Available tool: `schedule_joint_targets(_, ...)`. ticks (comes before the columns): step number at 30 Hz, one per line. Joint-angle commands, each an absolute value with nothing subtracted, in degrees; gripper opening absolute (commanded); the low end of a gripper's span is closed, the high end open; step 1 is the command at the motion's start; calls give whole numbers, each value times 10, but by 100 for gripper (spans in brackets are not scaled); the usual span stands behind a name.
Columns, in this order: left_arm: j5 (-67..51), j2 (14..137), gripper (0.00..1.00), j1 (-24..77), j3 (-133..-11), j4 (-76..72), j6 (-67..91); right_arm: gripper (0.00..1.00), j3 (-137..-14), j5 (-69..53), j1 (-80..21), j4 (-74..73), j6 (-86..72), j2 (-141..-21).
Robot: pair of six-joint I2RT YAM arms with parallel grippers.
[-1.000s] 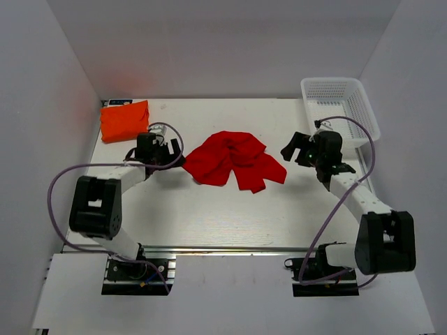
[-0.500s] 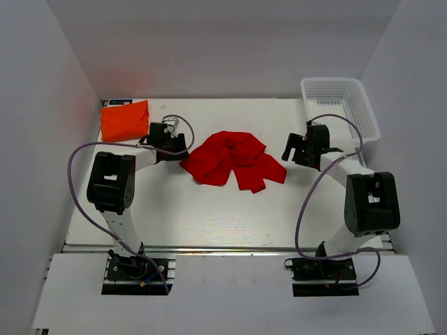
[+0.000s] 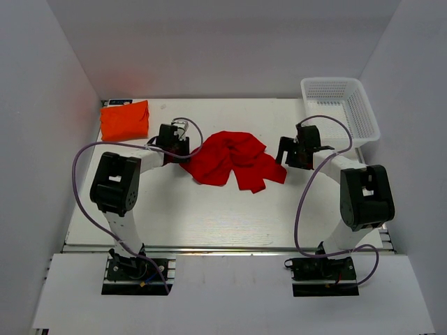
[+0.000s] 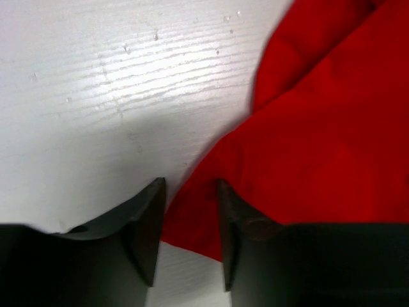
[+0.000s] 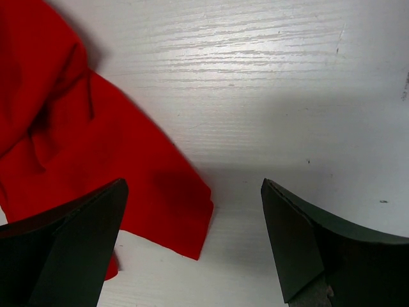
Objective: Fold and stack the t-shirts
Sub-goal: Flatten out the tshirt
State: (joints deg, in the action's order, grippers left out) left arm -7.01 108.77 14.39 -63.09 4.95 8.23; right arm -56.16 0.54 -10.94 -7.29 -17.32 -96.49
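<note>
A bright red t-shirt [image 3: 234, 159] lies crumpled in the middle of the table. An orange t-shirt [image 3: 124, 120] sits folded at the far left corner. My left gripper [image 3: 180, 148] is low at the red shirt's left edge. In the left wrist view the jaws [image 4: 190, 185] stand narrowed, a gap still between them, with the red cloth [image 4: 319, 128] lying in that gap. My right gripper [image 3: 285, 150] is at the shirt's right side. It is wide open [image 5: 193, 185] over the table, a corner of the red cloth [image 5: 77, 147] between its fingers.
A white mesh basket [image 3: 332, 82] stands at the far right corner, behind the right arm. Grey walls close in the table on the left, back and right. Both arms' cables loop over the near half of the table.
The left gripper has slid right to the red shirt's left edge and its jaws have narrowed. The right gripper has moved left towards the shirt's right corner, still wide open.
</note>
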Motion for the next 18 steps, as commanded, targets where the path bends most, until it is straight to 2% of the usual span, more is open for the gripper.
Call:
schedule_joint_targets(1,-54,1107,43,161,-590,161,90,90,-584,12,-119,-78,-165,-962)
schedule_joint_targets(2,-48,1107,35,167,-590,161,90,90,-584,15,-121,-80,-164,-963)
schedule_joint_targets(3,-35,1107,11,173,-590,169,90,90,-582,9,-124,-79,-164,-964)
schedule_joint_targets(4,-26,1113,0,173,-595,174,90,90,-583,22,-124,-82,-164,-965)
schedule_joint_targets(11,31,1045,0,185,-587,171,122,90,-601,127,-164,-109,-120,-980)
schedule_joint_targets(18,42,907,0,185,-524,113,151,90,-629,24,-183,-89,-36,-1011)
